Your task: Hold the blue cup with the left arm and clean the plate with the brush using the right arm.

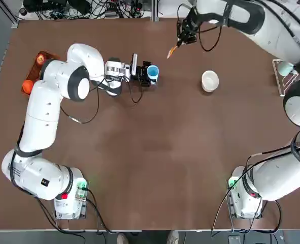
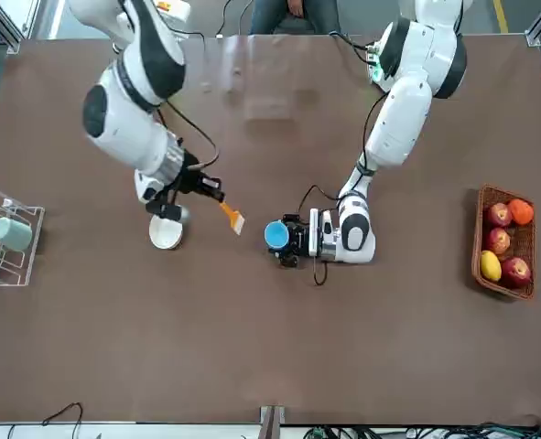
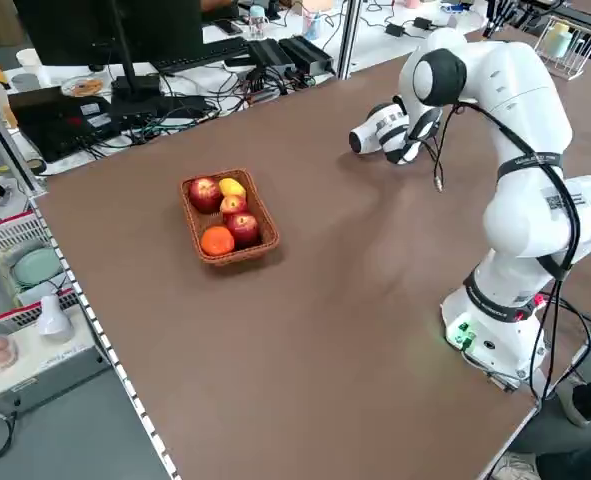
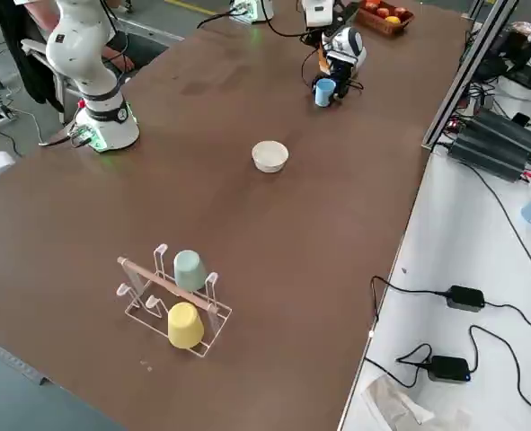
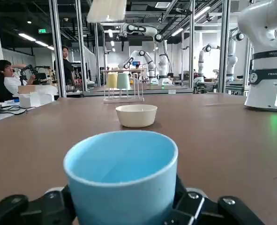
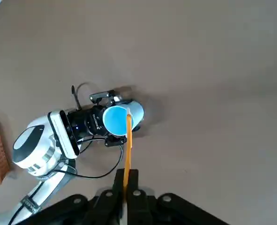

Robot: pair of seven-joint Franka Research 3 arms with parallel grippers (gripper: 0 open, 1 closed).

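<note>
The light-blue cup (image 1: 153, 73) stands upright on the brown table (image 1: 155, 152), left of centre at the far side. My left gripper (image 1: 146, 74) lies low and level, shut on the cup's sides; its fingers (image 5: 16, 206) flank the cup (image 5: 122, 176) in the left wrist view. My right gripper (image 1: 183, 38) hangs above the table's far edge, shut on the orange brush (image 1: 172, 51), whose bristles point down toward the cup. The cream plate (image 1: 209, 81) sits apart, to the right of both. From the right wrist, the brush (image 6: 127, 140) overlaps the cup (image 6: 115, 119) below.
A wicker basket of fruit (image 2: 505, 247) sits at the table's far left corner. At the right edge stands a wire rack (image 4: 180, 301) holding a pale green cup and a yellow cup. Cables lie beyond the far edge.
</note>
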